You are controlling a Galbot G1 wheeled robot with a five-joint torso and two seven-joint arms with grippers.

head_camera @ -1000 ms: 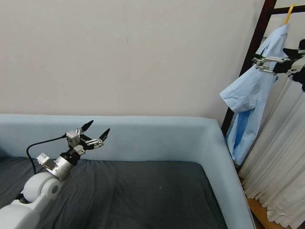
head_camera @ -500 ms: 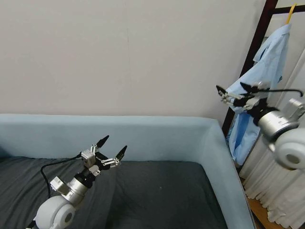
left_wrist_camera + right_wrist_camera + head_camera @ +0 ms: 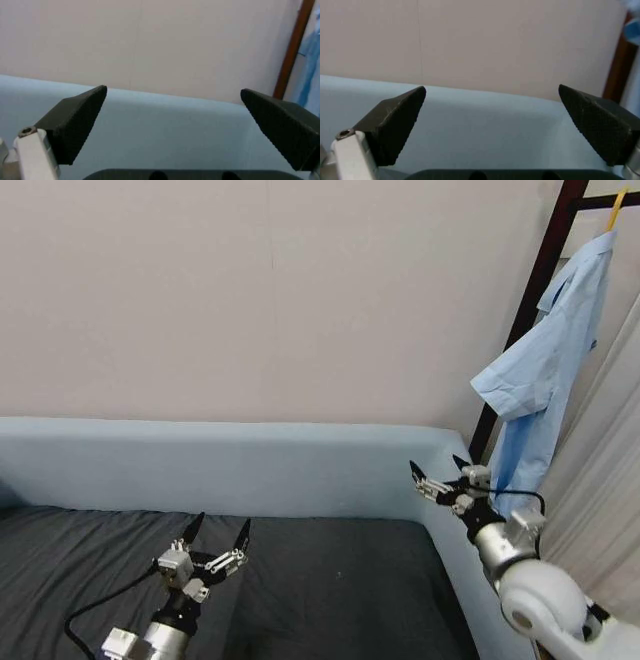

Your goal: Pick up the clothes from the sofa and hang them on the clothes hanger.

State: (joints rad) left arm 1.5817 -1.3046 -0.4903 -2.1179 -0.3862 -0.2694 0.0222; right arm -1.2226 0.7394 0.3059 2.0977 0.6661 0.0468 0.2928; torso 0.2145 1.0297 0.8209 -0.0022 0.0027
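Left claw: your left claw (image 3: 220, 528) hangs low at the near left, above the dark grey seat cushion (image 3: 330, 580) of the sofa (image 3: 250, 470). Its fingers are spread wide and hold nothing.
Left wrist view: you look out between the two black fingers (image 3: 75, 120) of the left claw (image 3: 173, 90). Past them are the sofa's pale blue back (image 3: 165, 123) and the plain wall (image 3: 150, 37). A strip of the dark rack (image 3: 290, 48) and a sliver of blue shirt (image 3: 312, 67) sit at one edge.
Right claw: your right claw (image 3: 436, 470) is at the near right, over the corner where the sofa's back meets its right arm. It is also spread wide with nothing in it, and its tips point toward the wall (image 3: 250, 300).
Right wrist view: the right claw (image 3: 491, 89) frames the sofa back and the wall, with the rack post (image 3: 620, 63) to one side.
Shirt: the light blue shirt (image 3: 545, 360) hangs high at the far right on a yellow hanger (image 3: 612, 210). You can see the hanger's hook above the collar. One sleeve and the tail drape down toward the sofa's right arm. The shirt is above the right claw and apart from it.
Rack: the dark wooden post (image 3: 539, 280) slants up from behind the sofa corner, beside the shirt.
Curtain: a white curtain (image 3: 600, 480) falls to the right of the shirt.
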